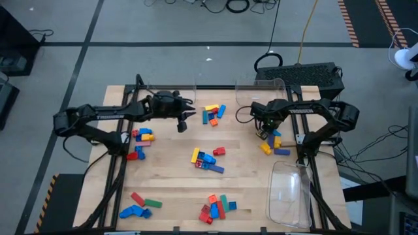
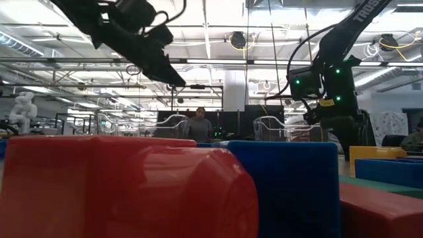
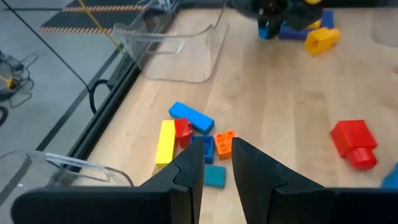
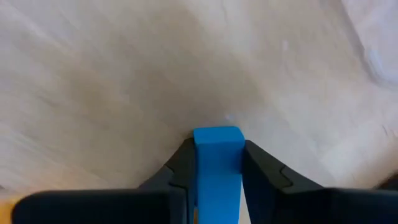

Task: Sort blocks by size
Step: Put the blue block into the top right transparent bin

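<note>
Robotics lab — open hall, ceiling trusses [image 2: 218, 63], floor cables [image 1: 238, 6], hazard tape [image 1: 349, 23]

Grey floor [image 1: 163, 26] around a light wooden table [image 1: 176, 183], crossed by dark seams; cables [image 1: 235, 6] trail at the far side. Hazard-striped tape [image 1: 349, 23] on floor. Beyond the table: open hall, ceiling strip lights [image 2: 218, 61], a person standing [image 2: 199, 124].

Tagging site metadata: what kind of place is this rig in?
Likely a large robotics lab or industrial hall: the low view shows a high ceiling with exposed trusses and lights, more workstations behind, and a person standing there. Hazard-striped floor tape runs past the wooden table.
</note>
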Robot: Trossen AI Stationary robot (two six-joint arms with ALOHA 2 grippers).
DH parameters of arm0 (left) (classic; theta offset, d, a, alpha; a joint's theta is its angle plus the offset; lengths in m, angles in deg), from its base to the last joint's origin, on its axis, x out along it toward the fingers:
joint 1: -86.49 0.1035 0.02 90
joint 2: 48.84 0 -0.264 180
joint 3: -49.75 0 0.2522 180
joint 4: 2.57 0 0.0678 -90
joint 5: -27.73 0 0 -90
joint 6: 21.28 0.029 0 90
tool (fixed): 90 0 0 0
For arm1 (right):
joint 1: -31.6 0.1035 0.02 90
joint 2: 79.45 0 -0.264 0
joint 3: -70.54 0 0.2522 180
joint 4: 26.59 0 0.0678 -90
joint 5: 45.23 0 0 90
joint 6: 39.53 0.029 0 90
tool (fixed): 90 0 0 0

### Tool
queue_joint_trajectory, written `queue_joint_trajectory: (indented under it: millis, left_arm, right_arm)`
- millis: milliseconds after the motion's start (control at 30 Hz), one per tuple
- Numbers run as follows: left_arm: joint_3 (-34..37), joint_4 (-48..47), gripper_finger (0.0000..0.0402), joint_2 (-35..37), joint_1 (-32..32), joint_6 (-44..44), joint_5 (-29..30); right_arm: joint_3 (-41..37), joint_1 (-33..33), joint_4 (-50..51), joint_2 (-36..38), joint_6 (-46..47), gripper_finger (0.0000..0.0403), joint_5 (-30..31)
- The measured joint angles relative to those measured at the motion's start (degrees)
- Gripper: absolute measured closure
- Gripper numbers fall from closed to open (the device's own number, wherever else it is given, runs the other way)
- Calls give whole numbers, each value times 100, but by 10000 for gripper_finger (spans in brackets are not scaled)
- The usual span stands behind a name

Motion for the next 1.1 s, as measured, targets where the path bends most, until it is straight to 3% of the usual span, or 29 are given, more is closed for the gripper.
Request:
queue_joint_trajectory:
  millis: [267, 567, 1100]
  left_arm:
    - [-84, 304, 317, -643, 33, 723, 2]
    - [-88, 846, 317, -657, 32, 721, 4]
    - [-88, 1060, 317, -657, 34, 733, 155]
  right_arm:
    - [842, 121, 79, 336, 31, 326, -279]
    - [1918, 58, 373, 432, -79, 325, -391]
    - [2226, -1596, -36, 284, 777, 325, 92]
